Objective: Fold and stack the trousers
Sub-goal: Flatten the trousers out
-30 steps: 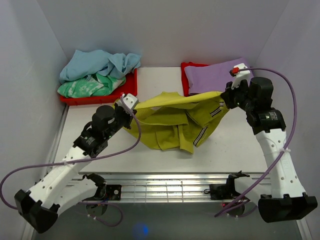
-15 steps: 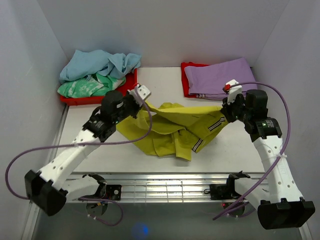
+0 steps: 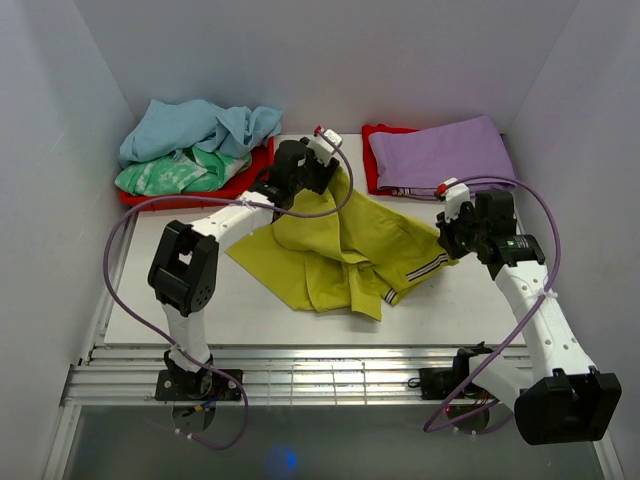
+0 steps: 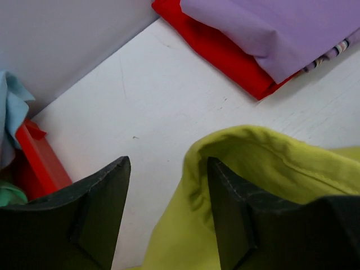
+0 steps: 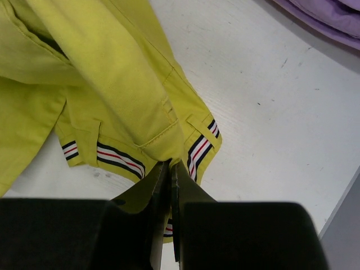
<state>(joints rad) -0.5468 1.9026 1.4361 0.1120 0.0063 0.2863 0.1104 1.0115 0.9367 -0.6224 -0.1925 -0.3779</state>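
yellow-green cotton trousers (image 3: 340,250): mid white counter (image 3: 470,300), flatter than 1 s ago. left end effector (image 4: 167,163): swung to far side, fingers spread (cloth beside one). right end effector (image 5: 170,166): lowered, pinching striped waistband (image 5: 121,156). fold barely begun.

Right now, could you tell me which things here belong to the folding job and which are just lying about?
In the job: yellow trousers, pinched by the right tool; left tool, open at their far edge; purple garment, folded on a folded red garment.
Lying about for now: blue cloth and green cloth, heaped in the red bin.
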